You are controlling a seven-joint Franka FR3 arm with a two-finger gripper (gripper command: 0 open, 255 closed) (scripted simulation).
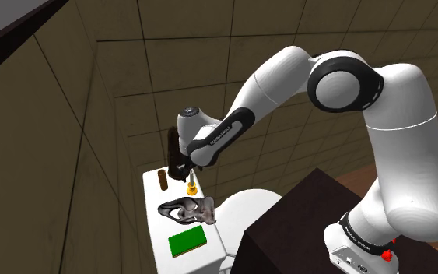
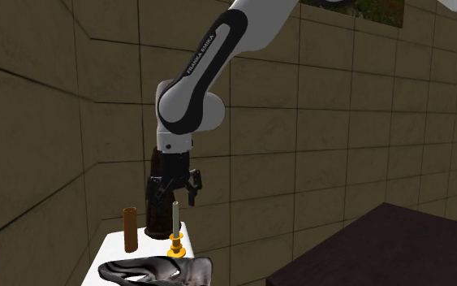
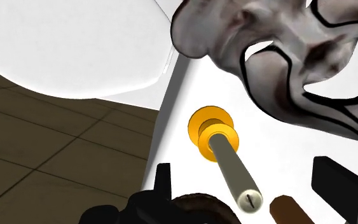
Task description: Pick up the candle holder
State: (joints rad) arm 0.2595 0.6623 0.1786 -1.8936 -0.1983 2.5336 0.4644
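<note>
One candle holder [image 3: 212,127] just beneath gripper [image 2: 175,188]

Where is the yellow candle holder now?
The yellow candle holder stands on the white ledge, at the shoulder view's right of the brown cylinder, beneath the black gripper.

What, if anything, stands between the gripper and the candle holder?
Nothing visible does. The gripper hangs open above the yellow candle holder, whose pale candle points up at the gap between the fingers. The brown cylinder and the grey sculpted piece stand off to the sides.
</note>
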